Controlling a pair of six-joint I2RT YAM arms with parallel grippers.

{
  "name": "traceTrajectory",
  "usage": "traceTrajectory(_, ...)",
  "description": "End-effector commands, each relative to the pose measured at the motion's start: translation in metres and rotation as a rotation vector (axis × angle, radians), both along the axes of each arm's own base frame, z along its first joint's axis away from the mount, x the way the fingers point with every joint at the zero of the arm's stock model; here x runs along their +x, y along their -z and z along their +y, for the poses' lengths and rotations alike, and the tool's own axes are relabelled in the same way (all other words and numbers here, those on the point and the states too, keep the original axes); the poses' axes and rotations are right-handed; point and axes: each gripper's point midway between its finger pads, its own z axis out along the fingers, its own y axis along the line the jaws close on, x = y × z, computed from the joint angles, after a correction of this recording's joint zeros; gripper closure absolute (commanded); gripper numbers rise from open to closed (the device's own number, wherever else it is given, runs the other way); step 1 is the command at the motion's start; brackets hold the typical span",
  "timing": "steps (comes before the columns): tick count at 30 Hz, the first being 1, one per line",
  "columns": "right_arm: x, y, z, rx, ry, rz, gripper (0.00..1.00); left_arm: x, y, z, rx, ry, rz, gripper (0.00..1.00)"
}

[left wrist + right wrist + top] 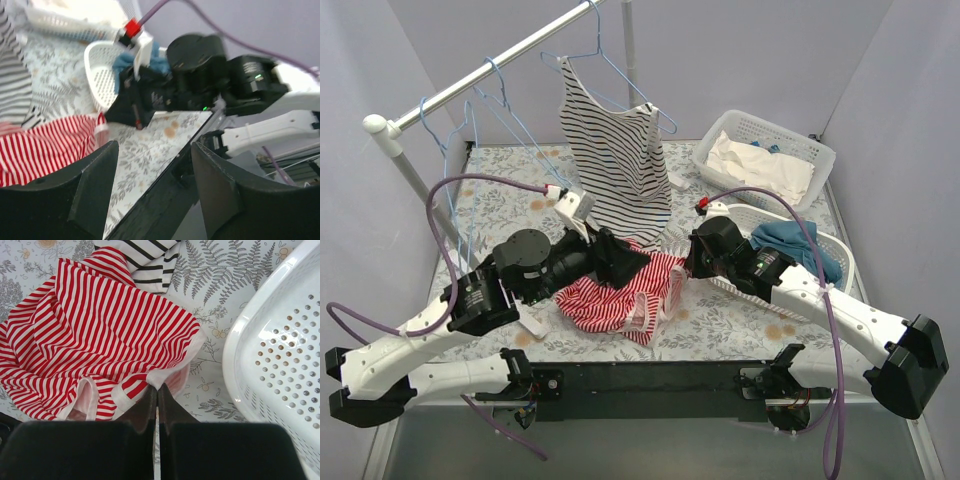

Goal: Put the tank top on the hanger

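The red-and-white striped tank top [620,295] lies crumpled on the table's middle; it also shows in the right wrist view [100,330] and the left wrist view [40,145]. My right gripper [156,388] is shut on the pale trim at its right edge; in the top view the right gripper [684,270] is at the cloth's right side. My left gripper [153,146] is open and empty, and in the top view the left gripper [640,262] is just above the top's upper edge. Empty light-blue hangers [500,95] hang on the rail.
A black-and-white striped top [615,160] hangs on another hanger from the metal rail [520,48], its hem touching the table. A white basket [820,150] of white cloth stands back right. A second basket [844,262] with a blue-teal garment is beside my right arm.
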Motion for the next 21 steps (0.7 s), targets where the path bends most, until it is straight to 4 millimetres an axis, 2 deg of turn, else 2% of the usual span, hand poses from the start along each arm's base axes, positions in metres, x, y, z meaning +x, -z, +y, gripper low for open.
traceTrajectory(1, 0.004, -0.004, 0.004, 0.033, 0.001, -0.023, 0.99, 0.000, -0.074, 0.003, -0.081, 0.022, -0.146, 0.41)
traceTrajectory(4, 0.003, -0.001, 0.004, 0.032, -0.005, -0.015, 0.99, 0.015, -0.111, 0.015, -0.119, -0.086, -0.203, 0.43)
traceTrajectory(5, 0.002, -0.001, 0.005, 0.033, -0.007, -0.016, 0.99, 0.029, -0.134, 0.028, -0.150, -0.195, -0.219, 0.44)
traceTrajectory(8, 0.002, 0.000, 0.004, 0.032, -0.007, -0.013, 0.99, 0.051, -0.159, 0.053, -0.170, -0.379, -0.232, 0.47)
traceTrajectory(9, 0.002, 0.000, 0.003, 0.033, -0.007, -0.014, 0.99, 0.064, -0.162, 0.075, -0.162, -0.523, -0.223, 0.48)
traceTrajectory(11, 0.001, 0.001, 0.004, 0.036, -0.012, -0.011, 0.99, 0.075, -0.163, 0.096, -0.121, -0.659, -0.225, 0.49)
traceTrajectory(12, 0.000, 0.001, 0.005, 0.035, -0.016, -0.009, 0.99, 0.082, -0.165, 0.114, -0.106, -0.777, -0.219, 0.49)
traceTrajectory(15, 0.000, 0.003, 0.007, 0.029, -0.031, -0.003, 0.99, 0.090, -0.162, 0.144, 0.003, -0.971, -0.235, 0.48)
traceTrajectory(19, -0.002, 0.004, 0.009, 0.028, -0.050, 0.004, 0.99, 0.092, -0.159, 0.171, 0.146, -1.128, -0.278, 0.44)
traceTrajectory(21, -0.003, 0.006, 0.009, 0.026, -0.055, 0.009, 0.99, 0.091, -0.160, 0.174, 0.157, -1.139, -0.297, 0.41)
